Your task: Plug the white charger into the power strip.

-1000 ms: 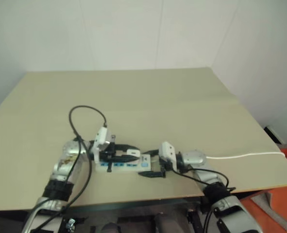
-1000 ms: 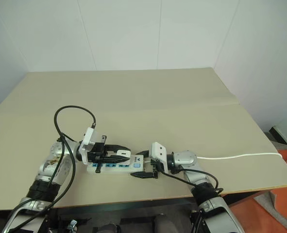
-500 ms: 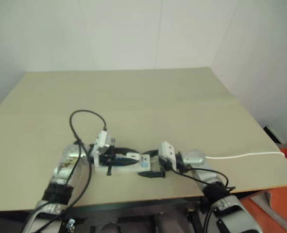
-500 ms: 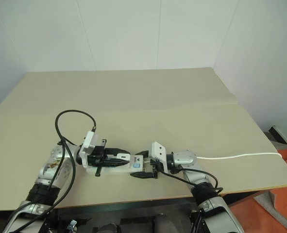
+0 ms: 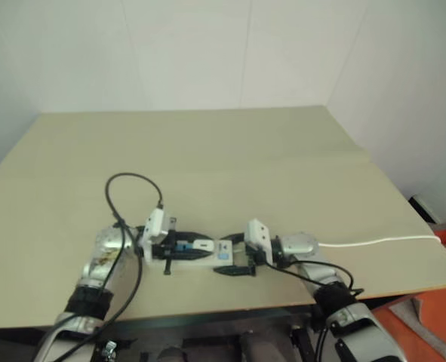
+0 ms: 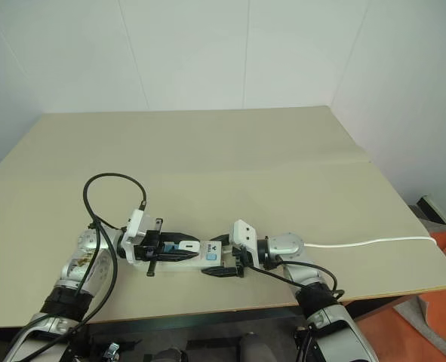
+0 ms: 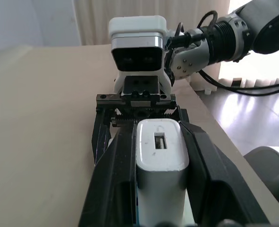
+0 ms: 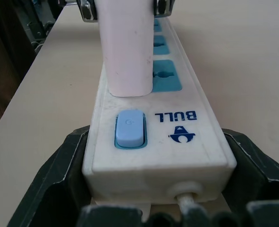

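Now: insertion step | left hand [image 7: 160, 189] clamped on white charger [image 7: 161, 156], standing on power strip [image 8: 177, 137] | right hand [image 8: 156, 189] clamps strip's button end | next: press down, release.

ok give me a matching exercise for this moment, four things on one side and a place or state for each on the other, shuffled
Things:
1. white charger
2. power strip
3. blue end button
4. thin white cord

Places or states:
A. trails across the table toward its right edge
B. clamped at its end by the right gripper
C. pinched between the left gripper's black fingers
D. on the strip's top, beside the BULL logo

Pairs: 1-C, 2-B, 3-D, 4-A
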You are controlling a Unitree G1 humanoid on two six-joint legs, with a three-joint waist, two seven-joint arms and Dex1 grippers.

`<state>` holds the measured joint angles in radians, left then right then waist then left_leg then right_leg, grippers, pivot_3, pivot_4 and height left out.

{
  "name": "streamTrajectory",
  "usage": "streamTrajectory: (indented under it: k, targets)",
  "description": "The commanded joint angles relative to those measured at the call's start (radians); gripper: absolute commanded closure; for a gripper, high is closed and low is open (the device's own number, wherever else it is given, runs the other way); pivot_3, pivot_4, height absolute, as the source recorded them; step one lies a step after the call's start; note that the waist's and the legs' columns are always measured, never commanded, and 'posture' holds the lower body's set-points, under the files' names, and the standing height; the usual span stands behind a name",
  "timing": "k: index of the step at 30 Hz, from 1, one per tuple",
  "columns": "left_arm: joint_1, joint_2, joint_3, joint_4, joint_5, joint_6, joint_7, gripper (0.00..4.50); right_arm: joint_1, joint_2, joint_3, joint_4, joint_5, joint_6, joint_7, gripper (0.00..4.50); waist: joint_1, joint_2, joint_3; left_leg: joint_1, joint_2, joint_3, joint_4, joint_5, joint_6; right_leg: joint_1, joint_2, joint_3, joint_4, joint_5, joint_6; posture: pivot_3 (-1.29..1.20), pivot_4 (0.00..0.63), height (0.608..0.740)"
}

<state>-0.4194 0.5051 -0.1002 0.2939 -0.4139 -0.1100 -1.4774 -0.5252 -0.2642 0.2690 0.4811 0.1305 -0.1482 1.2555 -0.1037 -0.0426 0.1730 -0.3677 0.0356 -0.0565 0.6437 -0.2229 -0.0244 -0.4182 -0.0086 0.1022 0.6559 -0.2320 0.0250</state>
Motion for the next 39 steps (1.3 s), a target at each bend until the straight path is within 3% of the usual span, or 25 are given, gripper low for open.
streamTrajectory:
  k: [1, 14, 15, 23, 24, 28, 31, 39]
  targets:
    - [0.046, 0.069, -0.003, 0.064, 0.082, -0.002, 0.014, 3.48, 0.013, -0.001, 0.024, 0.003, -0.006, 0.02, 0.014, 1.07, -0.001, 0.001, -0.001, 0.0, 0.0, 0.0, 0.0, 0.0, 0.0, 0.0, 0.0, 0.0, 0.0, 0.0, 0.0, 0.0, 0.15, 0.74]
    - [0.055, 0.101, -0.028, 0.022, 0.068, 0.036, 0.013, 3.48, 0.008, -0.003, 0.025, 0.005, -0.006, 0.019, 0.017, 1.07, -0.011, 0.007, -0.005, 0.0, 0.0, 0.0, -0.001, 0.0, 0.0, 0.0, 0.0, 0.001, 0.0, -0.001, 0.0, 0.0, 0.15, 0.74]
    - [0.052, 0.102, -0.03, 0.017, 0.066, 0.039, 0.014, 2.74, 0.008, -0.003, 0.025, 0.005, -0.006, 0.019, 0.016, 1.07, -0.015, 0.007, -0.005, 0.0, 0.0, 0.0, -0.002, 0.0, 0.0, 0.0, 0.0, 0.001, 0.0, -0.001, 0.0, 0.0, 0.15, 0.74]
    - [0.037, 0.073, -0.018, -0.005, 0.048, 0.064, 0.04, 0.17, 0.003, 0.001, 0.027, 0.009, -0.004, 0.015, 0.011, 1.07, -0.006, 0.007, -0.005, 0.0, -0.001, 0.0, -0.002, 0.0, 0.0, -0.001, 0.0, 0.001, 0.0, -0.001, -0.001, 0.0, 0.15, 0.74]
    - [0.037, 0.069, -0.015, -0.01, 0.043, 0.066, 0.041, 0.04, 0.002, 0.001, 0.028, 0.009, -0.004, 0.014, 0.011, 1.07, -0.006, 0.007, -0.005, 0.0, 0.0, 0.0, -0.002, 0.0, 0.0, -0.001, 0.0, 0.001, 0.0, -0.001, -0.001, 0.0, 0.15, 0.74]
    - [0.031, 0.07, -0.001, -0.052, 0.018, 0.082, 0.032, 0.04, -0.002, 0.003, 0.03, 0.014, -0.004, 0.017, 0.017, 1.07, -0.006, 0.007, -0.005, -0.001, 0.0, 0.0, -0.002, 0.0, 0.0, -0.001, 0.0, 0.001, -0.001, -0.001, -0.001, 0.0, 0.15, 0.74]
    - [0.005, 0.106, 0.015, -0.113, -0.031, 0.163, -0.003, 0.0, -0.01, 0.0, 0.031, 0.017, 0.0, 0.028, 0.03, 0.05, -0.007, 0.007, -0.005, -0.001, 0.0, 0.0, -0.002, 0.0, 0.0, -0.002, 0.0, 0.001, 0.0, -0.001, -0.001, 0.0, 0.15, 0.74]
    - [-0.039, 0.174, 0.082, -0.193, -0.081, 0.207, -0.023, 0.0, 0.009, -0.066, 0.005, -0.081, 0.017, 0.046, 0.037, 0.02, 0.001, 0.008, -0.004, -0.003, 0.0, 0.0, -0.002, 0.0, 0.0, -0.003, 0.0, 0.001, -0.002, -0.001, -0.001, 0.0, 0.15, 0.74]
